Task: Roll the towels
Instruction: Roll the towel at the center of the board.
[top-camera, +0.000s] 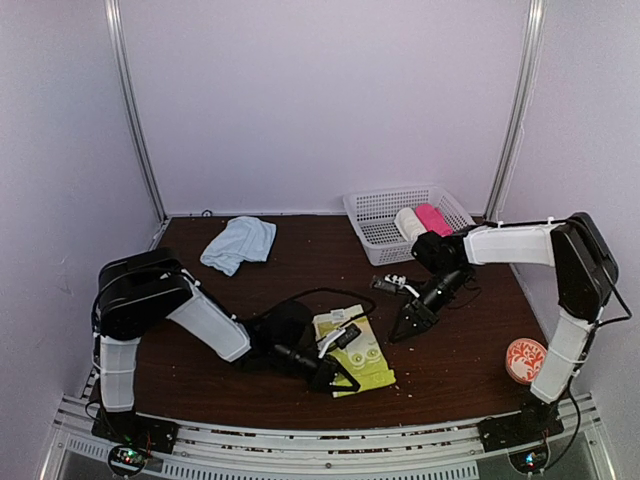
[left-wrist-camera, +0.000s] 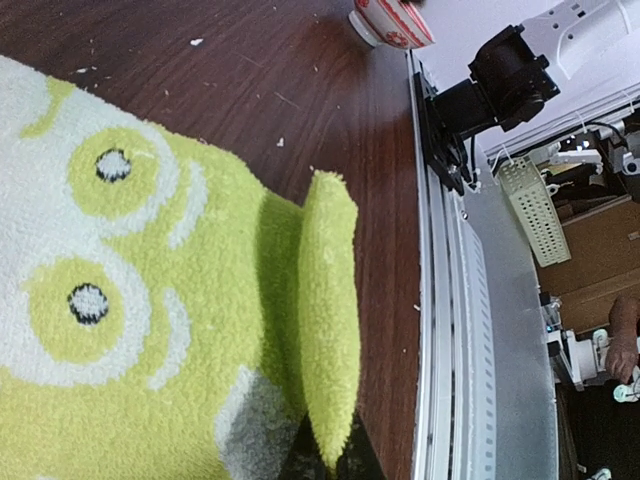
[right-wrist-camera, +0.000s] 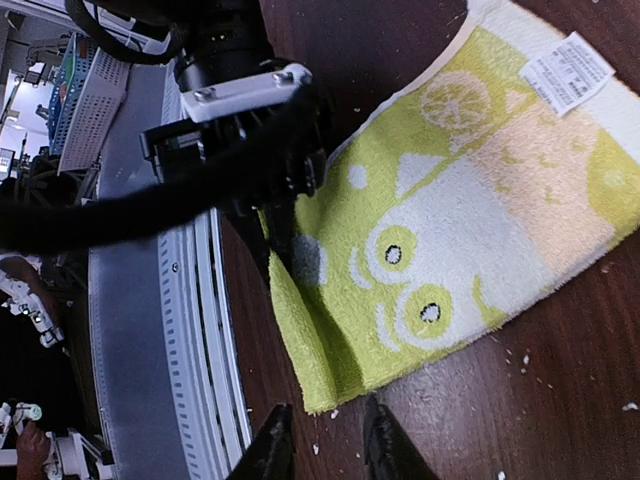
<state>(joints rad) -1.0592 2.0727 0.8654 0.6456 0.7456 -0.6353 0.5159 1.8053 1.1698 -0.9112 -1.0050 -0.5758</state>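
Left wrist view: your left claw (left-wrist-camera: 330, 455) pinches only a thin fold of the yellow-green towel (left-wrist-camera: 150, 300), your right claw (right-wrist-camera: 325, 410) parted and empty, so rolling could tug it free.

A white mesh basket (top-camera: 362, 228) sits at the far right of the dark brown wooden table (top-camera: 460, 335), holding a cream roll (top-camera: 409, 223) and a pink roll (top-camera: 433, 218) side by side. A small red-and-white patterned bowl (top-camera: 526, 360) stands near the right front edge. Pale crumbs (left-wrist-camera: 196, 42) fleck the wood.
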